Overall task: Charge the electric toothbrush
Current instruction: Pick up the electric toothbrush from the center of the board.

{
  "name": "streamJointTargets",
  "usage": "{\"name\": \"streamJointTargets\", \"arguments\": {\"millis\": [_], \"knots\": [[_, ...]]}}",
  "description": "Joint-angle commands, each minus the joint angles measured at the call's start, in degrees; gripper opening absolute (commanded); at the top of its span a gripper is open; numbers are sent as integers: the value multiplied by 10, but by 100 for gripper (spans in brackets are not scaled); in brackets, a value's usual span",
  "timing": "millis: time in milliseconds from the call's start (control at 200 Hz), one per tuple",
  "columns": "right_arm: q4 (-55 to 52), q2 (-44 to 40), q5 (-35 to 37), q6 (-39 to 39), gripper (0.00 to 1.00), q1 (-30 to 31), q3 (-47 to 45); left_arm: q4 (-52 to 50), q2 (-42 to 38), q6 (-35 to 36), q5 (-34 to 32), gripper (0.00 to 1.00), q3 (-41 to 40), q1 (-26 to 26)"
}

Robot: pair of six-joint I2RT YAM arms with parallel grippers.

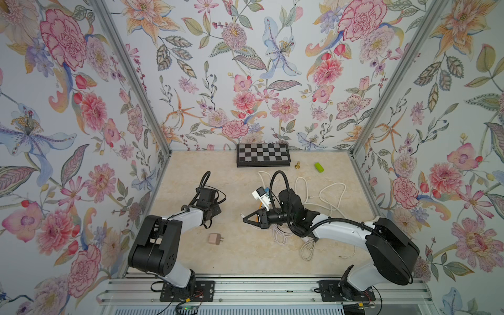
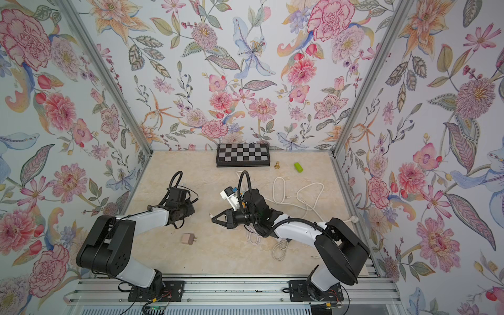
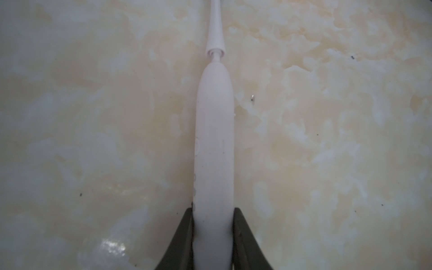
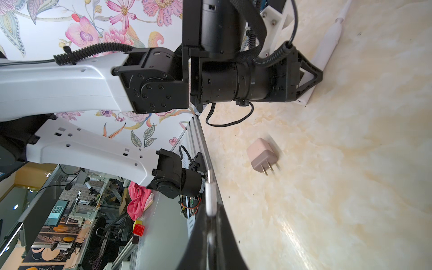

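Bright, even, diffuse light in both top views, with only faint soft shadows on the tabletop (image 1: 245, 253). Hazy and soft in the left wrist view: toothbrush (image 3: 214, 140) milky, one glare patch on the surface. In the right wrist view, cable connector (image 4: 210, 198) out of focus, plug adapter (image 4: 261, 155) slightly smeared.

I'm working in a robotics lab test cell. Floral wallpaper panels (image 1: 245, 81) on aluminium framing (image 1: 259, 285) box in a marble-look tabletop (image 1: 245, 259). Past the tabletop's near edge, the right wrist view shows a lit monitor (image 4: 56, 211) and cluttered workshop racks (image 4: 112, 198).
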Motion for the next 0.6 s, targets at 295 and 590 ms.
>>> {"name": "streamJointTargets", "arguments": {"millis": [295, 590], "knots": [[271, -26, 100, 188, 0, 30, -67, 228, -241, -122, 238, 0, 8, 1], [338, -16, 173, 174, 0, 70, -35, 439, -289, -245, 324, 0, -28, -52]]}}
